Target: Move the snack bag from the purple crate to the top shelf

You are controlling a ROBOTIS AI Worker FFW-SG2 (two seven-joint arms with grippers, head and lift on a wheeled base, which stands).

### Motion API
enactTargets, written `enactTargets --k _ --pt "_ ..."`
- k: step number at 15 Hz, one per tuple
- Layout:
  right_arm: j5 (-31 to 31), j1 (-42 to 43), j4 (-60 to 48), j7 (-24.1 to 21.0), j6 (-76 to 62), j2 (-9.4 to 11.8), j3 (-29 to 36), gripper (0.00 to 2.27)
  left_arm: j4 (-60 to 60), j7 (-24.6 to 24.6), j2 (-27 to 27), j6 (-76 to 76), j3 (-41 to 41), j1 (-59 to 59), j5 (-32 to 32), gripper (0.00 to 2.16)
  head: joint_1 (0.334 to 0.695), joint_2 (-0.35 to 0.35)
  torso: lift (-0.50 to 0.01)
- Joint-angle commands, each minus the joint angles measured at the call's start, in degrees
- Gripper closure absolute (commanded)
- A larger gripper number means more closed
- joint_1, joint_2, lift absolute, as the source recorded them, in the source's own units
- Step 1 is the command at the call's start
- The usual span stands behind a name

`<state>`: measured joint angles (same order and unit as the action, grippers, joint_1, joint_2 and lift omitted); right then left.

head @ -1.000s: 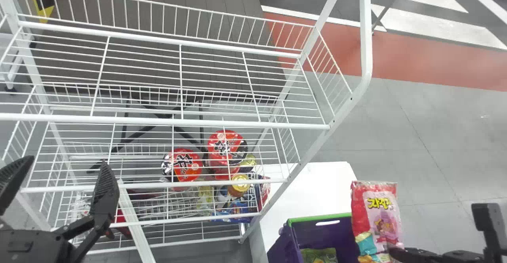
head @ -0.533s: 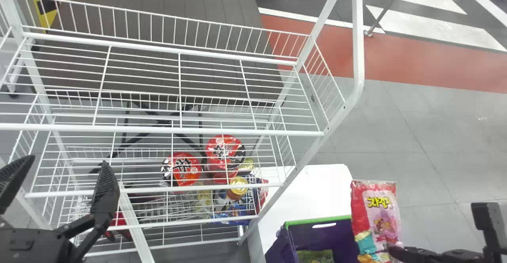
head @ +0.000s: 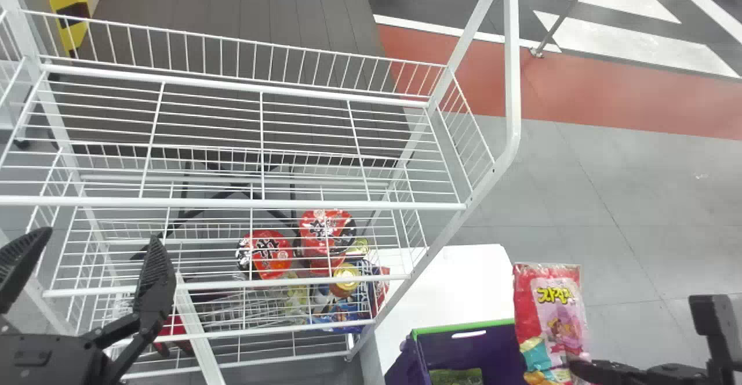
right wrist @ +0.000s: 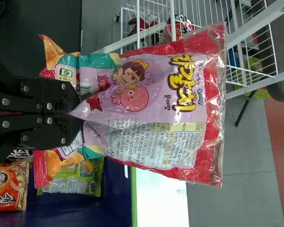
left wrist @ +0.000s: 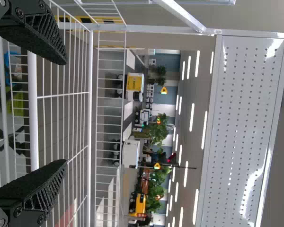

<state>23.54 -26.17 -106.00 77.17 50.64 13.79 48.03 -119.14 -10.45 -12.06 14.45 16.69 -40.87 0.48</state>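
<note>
Head view: snack bag point(head: 549, 315) in gripper point(head: 575, 366)

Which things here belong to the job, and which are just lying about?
Belong to the job:
snack bag, held by the right gripper
purple crate
top shelf

Just lying about:
red bowls lower in the rack
green packet and orange packet
</note>
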Motion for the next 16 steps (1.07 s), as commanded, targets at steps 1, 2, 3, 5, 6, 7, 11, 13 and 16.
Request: enactTargets --k 1,2,3,5,6,7,11,13,16 --pt "-0.25 -0.02 0.0 0.0 -0.05 0.01 0.13 1.66 -0.04 0.0 -0.07 0.0 0.01 0.0 -0.04 0.07 0.695 -0.35 -0.036" --pt "-0.25 -0.02 0.0 0.0 -0.05 -0.08 0.13 1.66 -0.04 0.0 0.02 0.0 0.09 0.0 -0.04 0.07 0.695 -0.35 -0.032" --pt "-0.25 -0.02 0.0 0.0 -0.05 -0.08 0.13 1.66 -0.04 0.0 -0.07 0.0 0.09 0.0 -0.04 0.07 0.695 -0.35 -0.027" --pt "-0.33 -0.1 0.0 0.0 -0.05 -0.08 0.22 1.66 0.05 0.0 -0.07 0.0 0.09 -0.09 -0.04 0.07 0.695 -0.35 -0.02" --pt "-0.25 -0.1 0.0 0.0 -0.05 -0.08 0.22 1.66 -0.04 0.0 -0.07 0.0 0.09 -0.09 0.05 0.07 0.695 -0.35 -0.015" --pt "-0.33 -0.1 0.0 0.0 -0.05 0.01 0.22 1.66 -0.04 0.0 -0.07 0.0 0.09 -0.18 0.05 0.07 0.695 -0.35 -0.012" --pt "-0.51 -0.1 0.0 0.09 -0.05 -0.08 0.31 1.66 -0.04 0.0 -0.07 0.0 0.09 -0.18 0.05 0.07 0.695 -0.35 0.004" --pt "-0.51 -0.28 0.0 0.09 -0.23 -0.08 0.57 1.66 -0.04 0.0 -0.07 0.0 0.18 -0.18 -0.04 0.07 0.695 -0.35 0.008" --pt "-1.04 -0.37 0.09 0.26 0.48 0.01 0.83 1.66 -0.13 -0.09 -0.07 0.0 0.18 -0.18 -0.04 0.07 0.695 -0.35 0.009"
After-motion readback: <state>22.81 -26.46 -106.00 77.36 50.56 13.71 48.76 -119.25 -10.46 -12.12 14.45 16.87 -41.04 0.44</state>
